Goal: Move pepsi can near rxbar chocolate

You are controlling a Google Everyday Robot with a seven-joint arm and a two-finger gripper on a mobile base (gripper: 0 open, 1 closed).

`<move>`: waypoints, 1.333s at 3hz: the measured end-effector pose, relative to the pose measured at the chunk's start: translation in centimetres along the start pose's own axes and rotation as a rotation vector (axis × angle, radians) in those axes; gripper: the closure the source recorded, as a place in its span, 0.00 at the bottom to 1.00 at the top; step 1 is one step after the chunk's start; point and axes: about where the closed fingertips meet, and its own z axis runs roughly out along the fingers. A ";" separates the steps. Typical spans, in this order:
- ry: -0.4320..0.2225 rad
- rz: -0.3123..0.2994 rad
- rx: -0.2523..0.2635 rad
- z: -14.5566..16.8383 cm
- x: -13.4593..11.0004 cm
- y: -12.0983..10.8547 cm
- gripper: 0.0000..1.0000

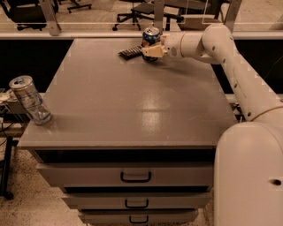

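Note:
The pepsi can (150, 37) is dark blue with a silver top and stands upright at the far edge of the grey table (137, 101). My gripper (149, 50) is shut on the pepsi can, its tan fingers (152, 51) around the lower half. The rxbar chocolate (131, 52) is a flat dark bar lying just left of the can, almost touching it. My white arm (230, 62) reaches in from the right.
A silver, clear-looking can (30, 99) stands at the table's near left corner. Drawers (135, 176) sit under the table front. Office chairs (137, 13) stand behind the far edge. My white base (250, 176) is at the right.

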 end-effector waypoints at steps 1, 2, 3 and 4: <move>0.041 -0.007 0.022 0.9 0.6 -0.4 0.84; 0.070 -0.018 0.044 0.9 1.1 -1.0 0.60; 0.070 -0.018 0.044 0.9 0.9 -1.0 0.36; 0.071 -0.022 0.053 0.7 0.9 -1.3 0.07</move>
